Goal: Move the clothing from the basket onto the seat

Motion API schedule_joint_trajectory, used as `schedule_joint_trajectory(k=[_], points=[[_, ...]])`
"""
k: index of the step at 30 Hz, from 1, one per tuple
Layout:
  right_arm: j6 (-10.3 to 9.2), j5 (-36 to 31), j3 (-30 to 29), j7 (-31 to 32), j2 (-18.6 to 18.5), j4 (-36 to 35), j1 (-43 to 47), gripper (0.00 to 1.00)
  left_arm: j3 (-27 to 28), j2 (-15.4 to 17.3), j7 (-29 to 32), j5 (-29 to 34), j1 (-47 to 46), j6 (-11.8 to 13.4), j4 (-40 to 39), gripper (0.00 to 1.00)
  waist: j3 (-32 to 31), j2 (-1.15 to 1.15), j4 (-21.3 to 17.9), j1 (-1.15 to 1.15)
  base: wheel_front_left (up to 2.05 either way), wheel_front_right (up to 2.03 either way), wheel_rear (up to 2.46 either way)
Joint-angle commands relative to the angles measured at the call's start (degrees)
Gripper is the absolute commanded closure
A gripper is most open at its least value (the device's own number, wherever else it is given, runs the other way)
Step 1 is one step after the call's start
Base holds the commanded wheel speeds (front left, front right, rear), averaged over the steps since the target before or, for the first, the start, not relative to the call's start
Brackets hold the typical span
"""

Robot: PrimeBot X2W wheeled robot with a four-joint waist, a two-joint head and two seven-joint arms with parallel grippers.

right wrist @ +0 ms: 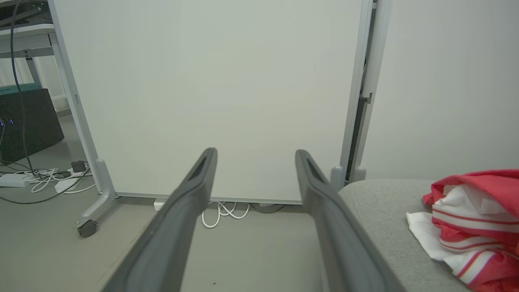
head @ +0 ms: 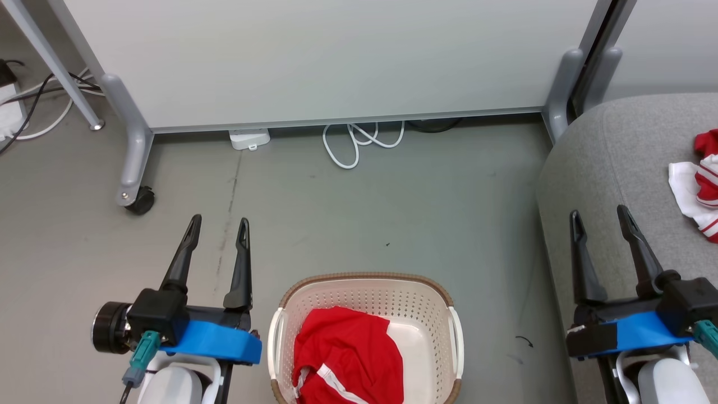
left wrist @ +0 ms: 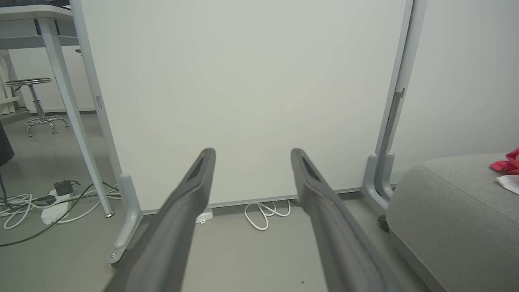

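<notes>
Head view: left gripper (head: 219,221) low left over the floor (head: 392,213), jaws spread wide, empty, fingers pointing away. Right gripper (head: 598,212) low right, at the seat (head: 611,168) edge, jaws likewise spread and empty. Basket (head: 364,276) on the floor between them. Red clothing (head: 348,353) is bunched in its left half, long axis far-to-near, white stripe at the near end. A red-and-white garment (head: 701,179) lies crumpled on the seat, far right.

Left wrist view: jaws apart, nothing held.

Right wrist view: same. The garment's stripes run roughly level.
</notes>
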Motion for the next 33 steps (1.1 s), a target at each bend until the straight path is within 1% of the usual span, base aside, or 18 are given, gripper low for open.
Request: schedule_joint_trajectory(k=[1,8,20,28,31,33], points=[[0.02,0.81,-0.05,-0.22,0.04,0.18,1.11,0.00,0.56,-0.08,-0.16,0.32,0.57,-0.24,0.14,0.00,-0.24,0.00,0.06,0.01,0.00,0.00,0.00],[0.02,2.01,0.19,-0.22,0.08,0.94,2.98,0.00,2.08,-0.51,-0.16,1.14,2.33,-0.89,0.25,0.00,-0.98,0.00,0.21,0.01,0.00,0.00,0.00],[0.02,3.19,0.59,-0.22,0.09,1.45,2.85,0.00,3.12,-1.02,-0.15,2.06,2.02,-1.57,0.70,0.00,-0.90,0.00,0.01,0.01,0.00,0.00,0.00],[0.03,2.76,0.45,-0.22,0.09,0.72,0.78,0.00,0.51,-0.69,-0.15,2.38,-1.95,-2.09,3.33,0.00,1.59,0.00,-0.52,0.01,0.00,0.00,0.00],[0.03,2.43,0.52,-0.22,0.08,0.22,-0.64,0.00,-1.47,0.01,-0.15,2.08,-5.13,-2.29,5.73,0.00,3.50,0.00,-1.20,0.01,0.00,0.00,0.00],[0.02,2.17,0.66,-0.22,0.08,-0.14,-1.70,0.00,-3.87,0.86,-0.15,1.75,-7.45,-2.24,8.27,0.00,5.04,0.00,-1.82,0.01,0.00,0.00,0.00]])
